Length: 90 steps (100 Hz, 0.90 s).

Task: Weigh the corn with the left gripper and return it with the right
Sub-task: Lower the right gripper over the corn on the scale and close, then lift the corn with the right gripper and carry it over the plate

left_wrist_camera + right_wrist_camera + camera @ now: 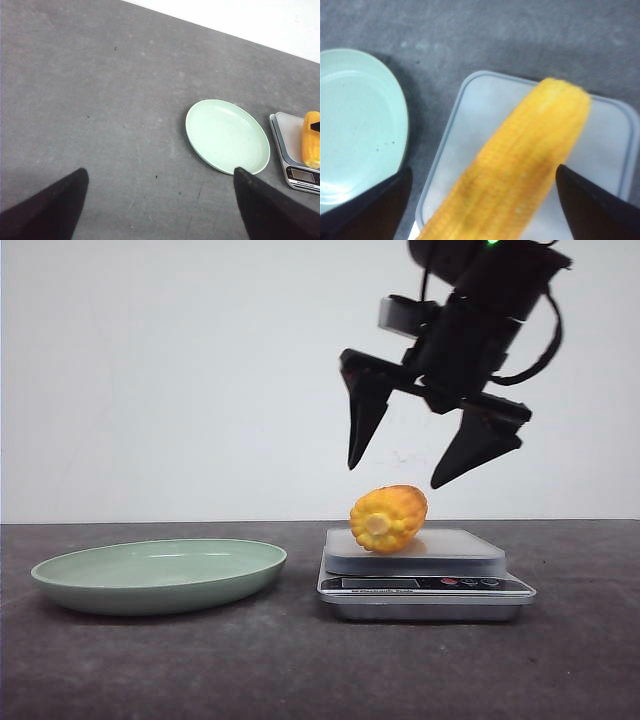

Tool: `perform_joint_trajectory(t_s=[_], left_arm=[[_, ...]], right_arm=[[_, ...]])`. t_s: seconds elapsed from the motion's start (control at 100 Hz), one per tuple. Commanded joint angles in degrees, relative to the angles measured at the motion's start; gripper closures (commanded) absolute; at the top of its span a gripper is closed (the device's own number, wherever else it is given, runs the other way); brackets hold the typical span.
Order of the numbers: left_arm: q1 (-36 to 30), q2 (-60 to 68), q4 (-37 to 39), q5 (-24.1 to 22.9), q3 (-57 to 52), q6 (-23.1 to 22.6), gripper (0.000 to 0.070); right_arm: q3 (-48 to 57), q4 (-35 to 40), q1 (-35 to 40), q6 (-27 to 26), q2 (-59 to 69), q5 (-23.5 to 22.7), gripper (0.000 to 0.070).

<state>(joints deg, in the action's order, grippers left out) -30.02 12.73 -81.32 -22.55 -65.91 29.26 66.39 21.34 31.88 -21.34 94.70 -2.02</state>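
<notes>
The yellow-orange corn point(388, 518) lies on the platform of the silver kitchen scale point(425, 575), its flat cut end towards the camera. My right gripper point(395, 477) hangs open just above it, one finger on either side and neither touching. In the right wrist view the corn point(520, 165) lies across the scale's platform point(480, 105) between the spread fingers of the gripper point(483, 170). My left gripper point(160, 170) does not show in the front view. Its own view shows it open and empty over bare table, well away from the corn point(311, 140) and the scale point(295, 160).
An empty pale green plate point(160, 575) sits on the dark grey table left of the scale, a short gap between them. It also shows as the plate point(227, 135) in the left wrist view and the plate point(355, 120) in the right. A white wall stands behind.
</notes>
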Motion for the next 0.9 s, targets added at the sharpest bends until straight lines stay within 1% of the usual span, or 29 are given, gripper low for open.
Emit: perform_joint_trajectory(t_s=[0.0,0.09,0.15,0.18,0.2,0.26,0.31,0.41,0.45,0.58,0.7,0.89], left_arm=[[-0.2,-0.1,-0.2,-0.1,-0.7,-1.2,0.0143],[-0.2,-0.1,-0.2,-0.1,-0.7,-1.6,0.0143],[-0.2,-0.1,-0.2,-0.1,-0.7,-1.6,0.0143],[-0.2,-0.1,-0.2,-0.1,-0.7,-1.6,0.0143],[-0.2,-0.1,-0.2,-0.1,-0.7,-1.6,0.0143],[-0.2,-0.1,-0.2,-0.1,-0.7,-1.8,0.0143],[-0.2,-0.1,-0.2,-0.1,-0.7,-2.0,0.0143],[-0.2,-0.1,-0.2,-0.1,-0.7,-2.2,0.0143],[-0.2,-0.1,-0.2,-0.1,-0.7,-2.2,0.0143],[-0.2,-0.1,-0.3,-0.1,-0.7,-2.2,0.0143],[-0.2,-0.1,-0.3,-0.1,-0.7,-2.2,0.0143],[-0.2,-0.1,-0.1,-0.1,-0.7,-2.2,0.0143]], right_arm=[[1.1,0.8,0.8,-1.5,1.7,1.0,0.0151],[1.2,1.7,1.0,-2.4,2.5,1.2,0.0155],[1.2,2.4,1.2,-2.8,3.0,2.0,0.0175],[1.2,2.8,1.4,-2.7,3.1,2.2,0.0201],[1.2,3.1,1.4,-2.7,3.1,2.4,0.0234],[1.2,3.5,1.6,-2.6,3.1,3.5,0.0368],[1.2,3.4,2.0,-2.1,3.0,4.7,0.0465],[1.3,3.3,2.5,-0.8,2.6,6.2,0.0625],[1.4,3.2,2.6,-0.4,2.5,6.6,0.07],[2.1,3.1,2.9,0.2,1.5,7.1,0.07],[3.3,3.8,3.3,1.8,-1.7,8.2,0.07],[8.8,7.1,5.4,5.4,-8.3,7.0,0.07]])
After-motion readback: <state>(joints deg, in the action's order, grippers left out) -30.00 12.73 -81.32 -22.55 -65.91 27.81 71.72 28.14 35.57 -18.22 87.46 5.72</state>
